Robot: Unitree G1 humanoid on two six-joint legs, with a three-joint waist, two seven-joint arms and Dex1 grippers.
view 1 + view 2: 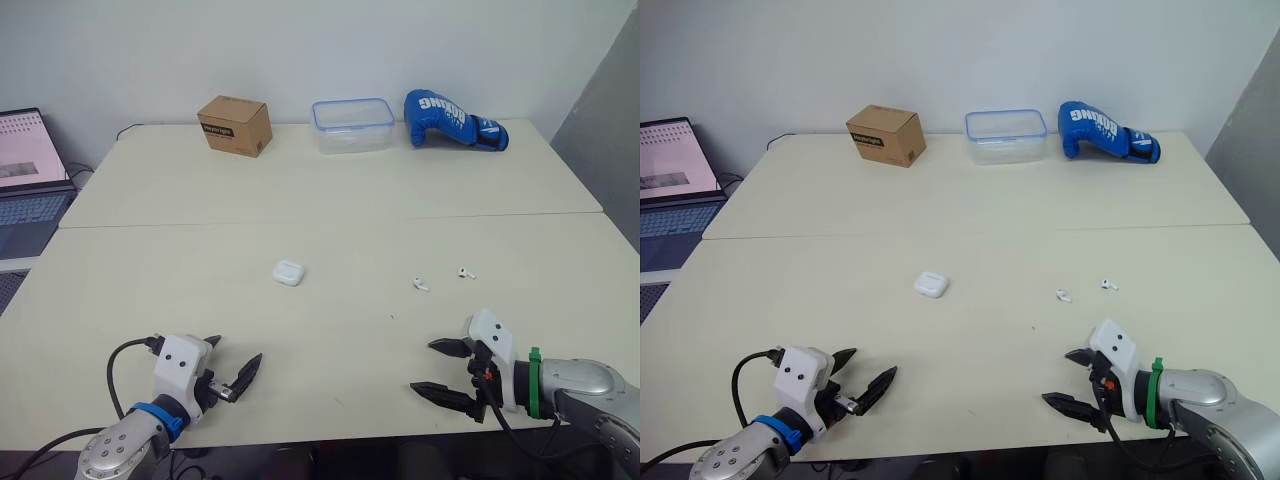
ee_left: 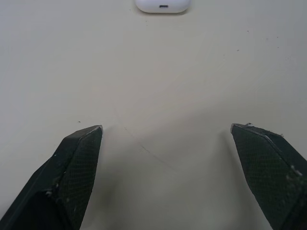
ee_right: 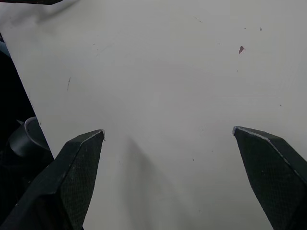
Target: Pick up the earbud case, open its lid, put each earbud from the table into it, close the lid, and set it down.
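Note:
A white earbud case lies closed on the cream table, near its middle. Two white earbuds rest to its right: one earbud and another earbud a little farther right. My left gripper hovers open near the front edge, well in front of the case, with nothing between its fingers. The left wrist view has the case straight ahead. My right gripper stands open at the front right, just in front of the earbuds, holding nothing.
Along the far edge stand a brown cardboard box, a clear plastic container and a blue boxing glove. A laptop sits beyond the table's left side. The table's front edge runs just under both grippers.

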